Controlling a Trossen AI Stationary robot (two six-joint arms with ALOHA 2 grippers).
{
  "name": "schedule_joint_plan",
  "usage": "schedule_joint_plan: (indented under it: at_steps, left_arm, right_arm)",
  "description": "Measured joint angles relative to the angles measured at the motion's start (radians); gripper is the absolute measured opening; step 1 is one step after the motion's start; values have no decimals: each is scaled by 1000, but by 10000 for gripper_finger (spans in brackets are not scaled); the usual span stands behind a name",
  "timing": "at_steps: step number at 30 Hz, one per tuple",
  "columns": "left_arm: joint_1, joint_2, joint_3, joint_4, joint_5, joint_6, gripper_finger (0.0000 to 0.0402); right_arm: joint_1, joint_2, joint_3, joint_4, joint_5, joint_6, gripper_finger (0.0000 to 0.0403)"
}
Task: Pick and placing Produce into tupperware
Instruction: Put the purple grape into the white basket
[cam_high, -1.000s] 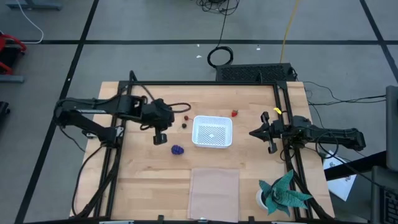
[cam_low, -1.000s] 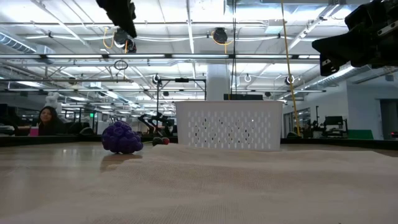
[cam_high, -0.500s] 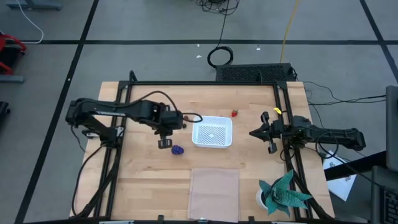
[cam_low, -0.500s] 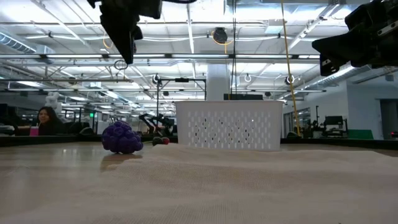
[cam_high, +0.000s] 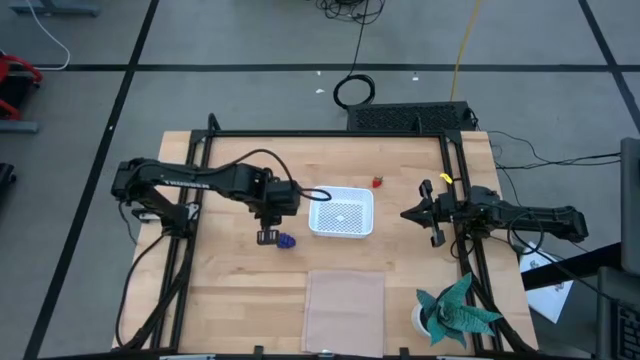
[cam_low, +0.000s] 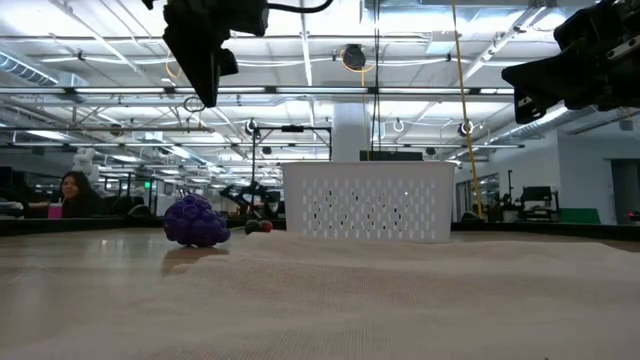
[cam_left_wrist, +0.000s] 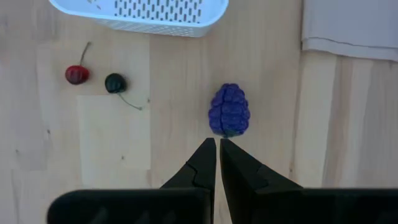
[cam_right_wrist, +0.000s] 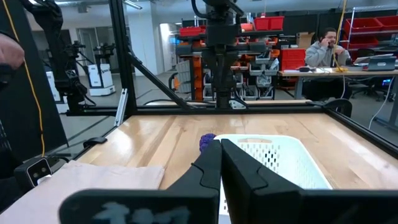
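Observation:
The purple-blue bunch lies on the table left of the white tupperware. My left gripper hovers shut well above the table. Its tips are just short of the bunch. A red berry and a dark berry lie beside the tupperware; in the high view my left arm covers them. The red strawberry sits off the tupperware's far right corner. My right gripper waits shut, right of the tupperware.
A pale pinkish cloth lies near the front edge, its corner close to the bunch. The teal paper plant stands at the near right corner. Black frame rails run along both sides. A person sits beyond the table.
My left gripper has moved toward the table's right and near edge, closing on the purple bunch, and has come down somewhat, its arm now over the berries. The fruits and the tupperware have not moved.

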Motion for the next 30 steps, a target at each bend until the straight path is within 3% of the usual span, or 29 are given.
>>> schedule_joint_plan:
  at_steps: [6, 20, 25, 30]
  left_arm:
    - [0, 0, 0, 2, 15, 0, 64]
    - [-1, 0, 0, 8, 23, -35, 263]
    - [-1, 0, 0, -3, 23, -36, 300]
    - [-1, 0, 0, -2, 23, -34, 310]
  right_arm:
    - [0, 0, 0, 1, 0, 0, 0]
    - [0, 0, 0, 2, 0, 0, 0]
    - [0, 0, 0, 2, 0, 0, 0]
    - [0, 0, 0, 2, 0, 0, 0]
